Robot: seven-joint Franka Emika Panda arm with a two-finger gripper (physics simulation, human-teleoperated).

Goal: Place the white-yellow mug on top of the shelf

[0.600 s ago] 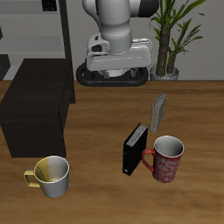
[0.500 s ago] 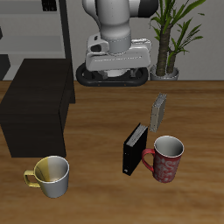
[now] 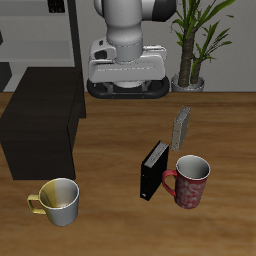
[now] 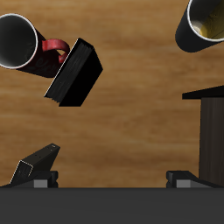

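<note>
No readable text, labels or numbers — none on any object

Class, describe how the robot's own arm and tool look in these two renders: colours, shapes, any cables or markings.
The arm is glossy white-grey with rounded, bulbous segments and a dark joint band near its upper end. Below it sits a boxy pale-grey hand block over a flat black oval base. In the wrist view the tool has dark, wedge-shaped black fingers on a black bar. No cables or markings are visible.
</note>
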